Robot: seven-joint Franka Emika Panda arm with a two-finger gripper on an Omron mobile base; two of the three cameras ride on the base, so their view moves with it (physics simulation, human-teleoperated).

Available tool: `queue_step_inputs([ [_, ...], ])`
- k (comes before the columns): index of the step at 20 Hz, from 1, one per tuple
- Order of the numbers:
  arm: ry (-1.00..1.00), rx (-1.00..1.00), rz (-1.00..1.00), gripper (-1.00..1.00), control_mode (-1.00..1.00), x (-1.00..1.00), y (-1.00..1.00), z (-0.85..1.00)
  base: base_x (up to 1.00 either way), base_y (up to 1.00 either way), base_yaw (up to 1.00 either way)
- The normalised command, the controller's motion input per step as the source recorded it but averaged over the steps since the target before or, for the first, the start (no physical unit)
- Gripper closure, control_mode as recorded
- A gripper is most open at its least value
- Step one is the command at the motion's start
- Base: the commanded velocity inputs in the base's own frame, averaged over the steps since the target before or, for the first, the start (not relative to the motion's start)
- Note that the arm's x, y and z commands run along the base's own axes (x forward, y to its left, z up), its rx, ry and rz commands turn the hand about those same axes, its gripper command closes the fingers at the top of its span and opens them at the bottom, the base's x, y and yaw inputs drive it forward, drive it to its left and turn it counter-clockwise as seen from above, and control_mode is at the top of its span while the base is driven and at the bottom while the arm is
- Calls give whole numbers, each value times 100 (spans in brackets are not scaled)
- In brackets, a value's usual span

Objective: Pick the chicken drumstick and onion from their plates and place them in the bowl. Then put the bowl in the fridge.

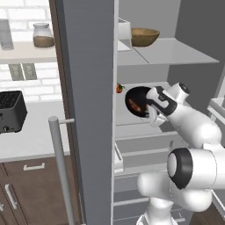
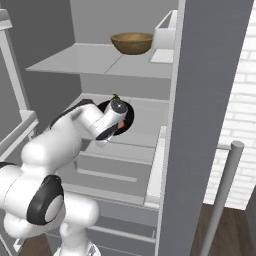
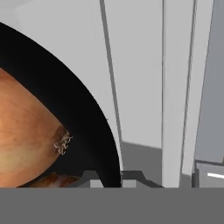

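The fridge (image 1: 90,110) stands open with my arm reaching inside. My gripper (image 1: 148,109) is shut on the near rim of the black bowl (image 1: 134,97), which is over the middle glass shelf (image 1: 132,121); I cannot tell whether the bowl touches it. In the hand view the bowl (image 3: 81,109) has its rim running between my fingertips, with the gripper (image 3: 111,180) at the bottom. Inside it lie the orange-tan onion (image 3: 24,135) and, beneath it, a sliver of the reddish-brown drumstick (image 3: 52,180). From the right, the bowl (image 2: 128,116) sits behind my hand (image 2: 119,122). The plates are out of view.
A tan wooden bowl (image 1: 144,36) rests on the upper shelf beside a white bin (image 2: 167,30). A small red fruit (image 1: 119,88) lies at the shelf's back left. Drawers (image 2: 115,167) are below. The door's bar handle (image 1: 61,167), a black toaster (image 1: 11,110) and a jar (image 1: 43,35) are at left.
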Motion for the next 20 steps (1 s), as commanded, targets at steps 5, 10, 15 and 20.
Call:
queue_step_inputs([
  [5, 0, 0, 1, 100, -100, 47, 0, -29, 0, 0, 0],
  [10, 1, 0, 0, 100, -100, 42, 0, -28, 0, 0, 0],
  [15, 0, 0, 1, 100, -100, 50, 0, -26, 0, 0, 0],
  [20, -1, 0, 0, -100, -100, 44, 0, -15, 0, 0, 0],
])
